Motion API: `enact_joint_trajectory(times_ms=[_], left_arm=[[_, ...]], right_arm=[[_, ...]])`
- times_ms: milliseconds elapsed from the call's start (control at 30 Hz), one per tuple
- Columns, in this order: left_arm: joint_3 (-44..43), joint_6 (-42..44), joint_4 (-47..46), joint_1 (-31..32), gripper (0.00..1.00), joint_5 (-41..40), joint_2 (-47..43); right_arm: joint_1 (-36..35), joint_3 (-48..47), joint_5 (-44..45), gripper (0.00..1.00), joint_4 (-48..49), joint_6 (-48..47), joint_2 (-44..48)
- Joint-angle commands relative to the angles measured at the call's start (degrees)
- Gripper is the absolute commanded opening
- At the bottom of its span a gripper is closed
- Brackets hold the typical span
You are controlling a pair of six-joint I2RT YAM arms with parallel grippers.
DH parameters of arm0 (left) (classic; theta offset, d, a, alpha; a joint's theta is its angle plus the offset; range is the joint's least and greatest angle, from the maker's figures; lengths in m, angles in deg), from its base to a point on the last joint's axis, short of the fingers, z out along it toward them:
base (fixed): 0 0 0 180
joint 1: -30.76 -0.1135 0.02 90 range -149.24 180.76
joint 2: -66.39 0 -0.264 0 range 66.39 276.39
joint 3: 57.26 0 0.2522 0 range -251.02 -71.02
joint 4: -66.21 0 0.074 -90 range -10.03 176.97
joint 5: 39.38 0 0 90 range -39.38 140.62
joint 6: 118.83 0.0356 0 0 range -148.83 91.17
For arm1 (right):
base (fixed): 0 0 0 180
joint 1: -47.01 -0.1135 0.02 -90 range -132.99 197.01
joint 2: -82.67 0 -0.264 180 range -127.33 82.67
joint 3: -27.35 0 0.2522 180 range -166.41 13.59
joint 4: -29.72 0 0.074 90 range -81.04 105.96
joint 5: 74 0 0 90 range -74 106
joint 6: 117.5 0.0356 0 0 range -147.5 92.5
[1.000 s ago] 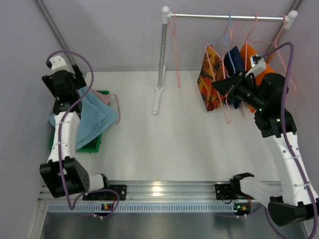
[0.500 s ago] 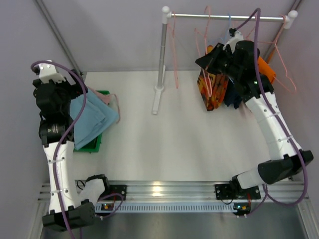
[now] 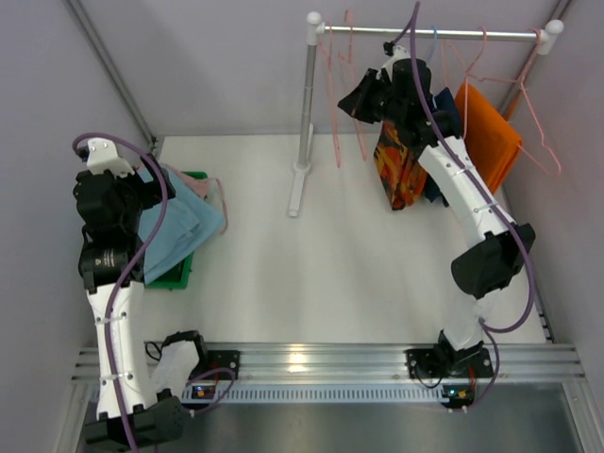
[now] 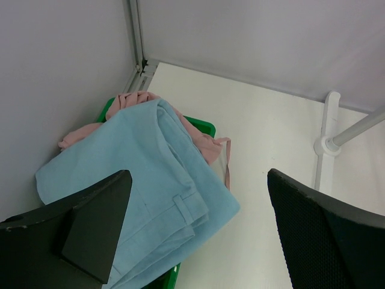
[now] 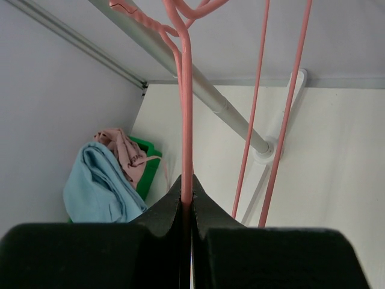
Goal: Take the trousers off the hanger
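Light blue trousers lie folded over dusty pink trousers in a green bin at the left. On the rail hang orange-and-red patterned trousers, navy trousers and plain orange trousers. My right gripper is shut on the wire of a bare pink hanger, held up at the rail; the top view shows this gripper left of the patterned pair. My left gripper stands open above the light blue trousers, holding nothing.
The rack's grey upright rises from a white foot on the table's far side. Other bare pink hangers hang near the rail's left end and one at its right. Walls close in on both sides.
My right arm has moved the bare pink hanger to the left, from beside the patterned trousers to the rail. The left arm has drawn back slightly above the bin, gripper still open.
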Motion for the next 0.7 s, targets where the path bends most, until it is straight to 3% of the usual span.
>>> enact_joint_trajectory(times_ms=[0, 200, 333, 533, 633, 667], left_arm=[[0.6, 0.1, 0.6, -0.3, 0.99, -0.4, -1.1], [0.3, 0.9, 0.8, -0.3, 0.99, -0.4, -1.2], [-0.1, 1.0, 0.7, -0.3, 0.99, -0.2, -1.0], [-1.5, -0.3, 0.7, -0.3, 0.99, 1.0, 0.3], [-2.8, -1.2, 0.6, -0.3, 0.99, 1.8, 0.7], [-3.4, -1.3, 0.5, -0.3, 0.99, 2.1, 0.7]], right_arm=[[-1.6, -4.9, 1.2, 0.0, 6.3, -1.8, -1.0], [-2.6, -5.8, 0.9, 0.01, 6.8, -1.8, -2.7], [-2.8, -5.5, 0.5, 0.27, 6.8, -1.5, -2.5], [-2.7, -3.2, 0.1, 0.32, 6.5, -1.9, -0.1], [-2.5, -1.2, -1.5, 0.5, 6.5, -2.2, 2.3], [-2.5, -0.3, -1.9, 0.6, 6.5, -2.6, 3.3]])
